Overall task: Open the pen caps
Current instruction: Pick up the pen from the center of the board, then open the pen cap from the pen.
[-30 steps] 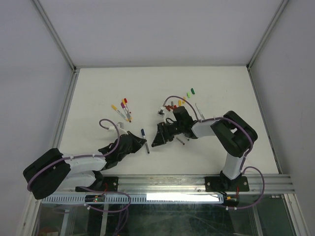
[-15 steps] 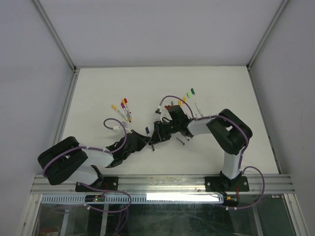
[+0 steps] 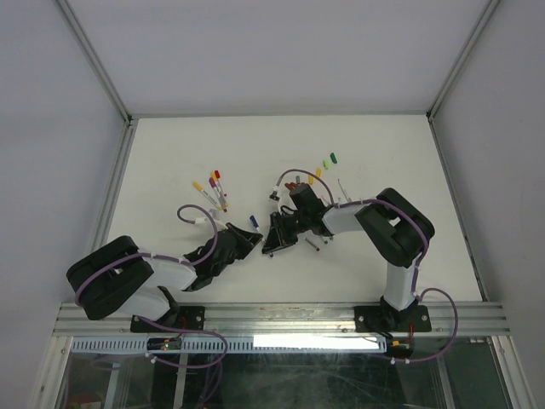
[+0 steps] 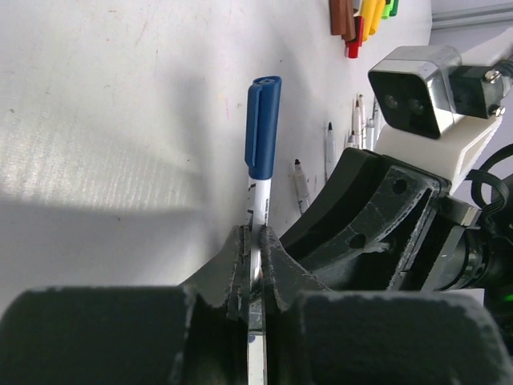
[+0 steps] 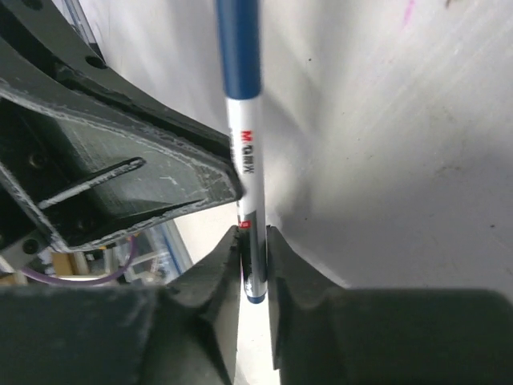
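A pen with a blue cap (image 4: 263,128) and a white barrel is held between both grippers, a little above the table. My left gripper (image 4: 255,249) is shut on the white barrel below the cap. My right gripper (image 5: 253,255) is shut on the barrel's tail end, with the blue cap (image 5: 239,48) pointing away from it. In the top view the blue cap (image 3: 254,221) sticks out between the left gripper (image 3: 247,241) and the right gripper (image 3: 271,243). Loose pen caps lie in a row behind: green (image 3: 333,158), yellow (image 3: 316,173), red (image 3: 294,183).
A cluster of capped pens (image 3: 215,189) lies to the left rear. Uncapped pen barrels (image 3: 313,244) rest right of the right gripper, others (image 4: 329,148) show in the left wrist view. The right wrist camera housing (image 4: 417,88) is close beside the left gripper.
The left arm carried the blue-capped pen toward the right gripper. The right gripper closed on the pen's tail end.
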`<state>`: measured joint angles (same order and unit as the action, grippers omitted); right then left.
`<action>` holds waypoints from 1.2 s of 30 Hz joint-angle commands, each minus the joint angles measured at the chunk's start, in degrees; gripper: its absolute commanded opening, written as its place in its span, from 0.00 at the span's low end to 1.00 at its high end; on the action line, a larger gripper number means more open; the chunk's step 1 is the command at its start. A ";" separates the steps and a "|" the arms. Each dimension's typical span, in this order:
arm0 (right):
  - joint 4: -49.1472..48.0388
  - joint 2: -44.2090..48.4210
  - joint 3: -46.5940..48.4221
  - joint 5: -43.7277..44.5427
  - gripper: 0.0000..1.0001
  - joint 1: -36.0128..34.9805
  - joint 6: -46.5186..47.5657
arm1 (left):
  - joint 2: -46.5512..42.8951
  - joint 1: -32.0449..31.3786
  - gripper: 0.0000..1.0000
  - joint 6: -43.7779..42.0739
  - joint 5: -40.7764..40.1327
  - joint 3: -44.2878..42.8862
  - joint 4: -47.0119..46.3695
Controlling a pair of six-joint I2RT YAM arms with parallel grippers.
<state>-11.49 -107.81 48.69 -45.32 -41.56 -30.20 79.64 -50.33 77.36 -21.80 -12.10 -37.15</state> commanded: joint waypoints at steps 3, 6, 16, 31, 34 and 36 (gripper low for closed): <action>3.22 -0.12 2.81 -0.48 0.00 -0.24 -0.03 | 0.06 -0.62 0.03 -0.56 0.12 0.50 -7.94; 3.27 0.52 3.02 -1.40 0.00 0.15 0.08 | -0.91 -0.56 0.24 -1.03 0.33 1.51 -9.00; 7.56 5.02 6.92 -8.37 0.00 2.64 4.19 | -18.68 -0.56 0.71 -13.44 2.71 6.95 -11.36; 47.67 16.87 20.55 -23.69 0.00 10.77 46.32 | -42.67 -0.39 0.99 -42.22 7.08 8.33 -19.84; 51.13 18.90 21.45 -22.62 0.00 13.04 49.02 | -39.86 -0.43 0.99 -43.99 9.49 7.88 -25.24; 51.75 19.34 21.49 -23.75 0.00 14.61 49.18 | -37.70 -0.39 0.99 -44.72 10.77 7.12 -27.36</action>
<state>32.45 -91.61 67.57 -66.04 -29.28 10.90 38.76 -50.33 38.09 -15.25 -4.21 -55.02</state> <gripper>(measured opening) 0.077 0.990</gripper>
